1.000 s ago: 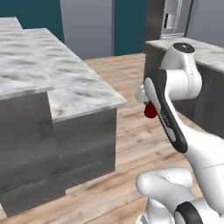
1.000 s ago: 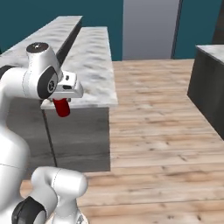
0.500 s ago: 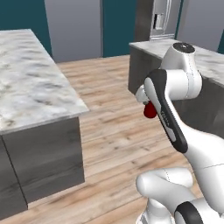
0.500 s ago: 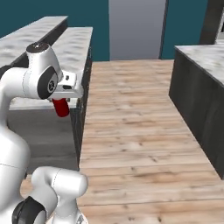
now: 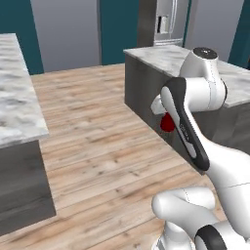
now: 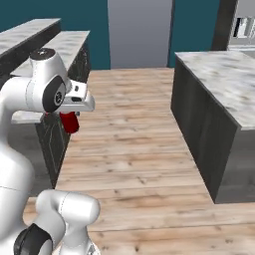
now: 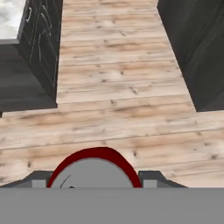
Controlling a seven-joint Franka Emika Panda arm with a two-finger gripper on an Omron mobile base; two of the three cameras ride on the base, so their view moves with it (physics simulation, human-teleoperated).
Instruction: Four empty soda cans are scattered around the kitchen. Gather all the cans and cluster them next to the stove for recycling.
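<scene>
Base swung right since a second ago, marble counters sliding across view, gripper (image 7: 94, 177) clamped on red soda can (image 6: 70, 121), carried above wooden floor (image 6: 134, 149), no label legible

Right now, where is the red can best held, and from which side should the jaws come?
By its round side wall, jaws across its width, coming from the silvery top end. That is how the gripper has the red can now: in the hand view a finger sits on each side of it. The can hangs below the hand over the wood floor.
</scene>
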